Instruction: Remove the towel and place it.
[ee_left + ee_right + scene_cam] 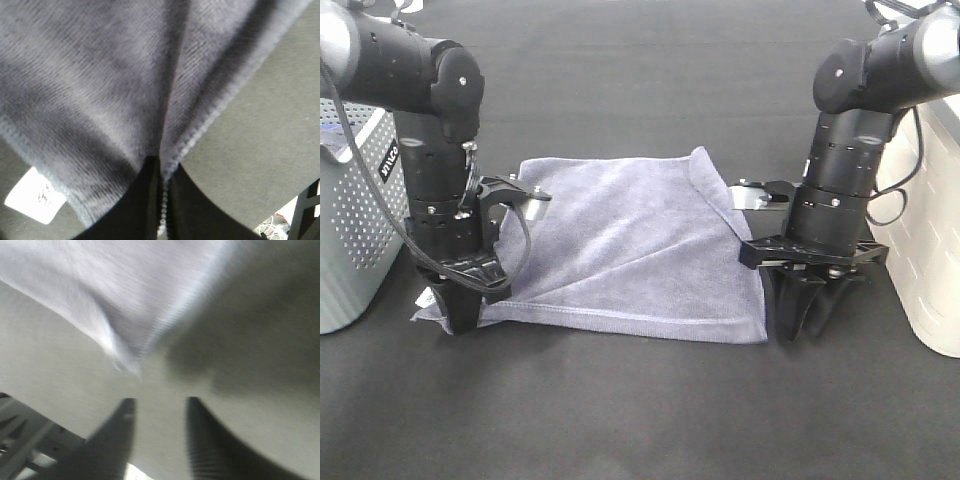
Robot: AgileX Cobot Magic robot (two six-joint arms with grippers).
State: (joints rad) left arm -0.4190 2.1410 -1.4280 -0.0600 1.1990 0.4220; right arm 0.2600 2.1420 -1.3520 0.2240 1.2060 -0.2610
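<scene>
Dark grey matte desk (640,420), seen from above. A grey-lavender, roughly square microfibre towel (630,245) lies spread on it about mid-desk, mostly flat. Its far right corner is folded over, and creases fan out from its near left corner. The stitched hem is visible along the near side.

Left end effector (460,320): pointed down at the towel's near left corner. In the wrist view the black fingers (145,210) are pressed together, with the hem and a pleat of towel (100,75) pinched between them. The cloth gathers into a ridge running away from the grip. A small white fabric tag (35,195) sits just beside the fingers on the towel's edge, and also shows in the high view (423,298).

Right end effector (805,325): pointed down just beside the towel's near right corner, over bare desk. The wrist view is blurred, but the two dark fingers (117,440) stand clearly apart, with only desk surface in the gap. The towel corner (125,360) lies just ahead of the tips and is not between them. Nothing is held.

A light grey perforated plastic basket (350,220) stands at the desk's left edge, beside the left arm. A cream-white smooth-walled plastic bin (930,250) stands at the right edge, beside the right arm. The towel lies between the basket and the bin and touches neither.
</scene>
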